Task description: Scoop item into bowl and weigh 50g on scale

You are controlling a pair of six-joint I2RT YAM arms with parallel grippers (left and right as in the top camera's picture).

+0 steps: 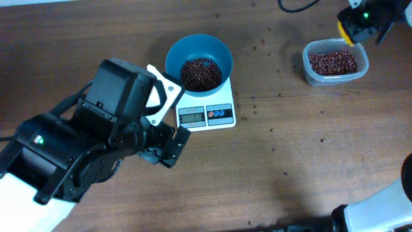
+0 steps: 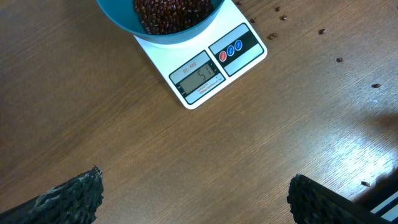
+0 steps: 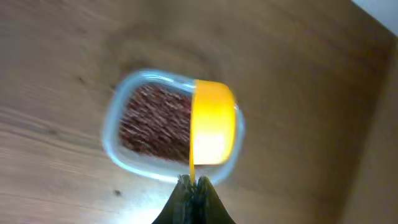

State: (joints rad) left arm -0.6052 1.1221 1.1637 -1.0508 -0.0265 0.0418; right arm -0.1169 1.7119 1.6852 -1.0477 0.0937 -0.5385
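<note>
Jaws spread wide on left gripper (image 2: 194, 186) above table (image 2: 93, 112); right gripper (image 3: 193, 194) pinches yellow scoop (image 3: 212, 121) handle over clear tub (image 3: 112, 132) of beans (image 3: 152, 121). Teal bowl (image 1: 193, 46) sits on scale (image 1: 206, 118), beans inside, few strays scattered nearby.

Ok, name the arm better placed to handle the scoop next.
Right, probably. The right gripper is shut on the yellow scoop, directly above the clear tub of beans. The left gripper is open and empty, hovering near the scale.
</note>
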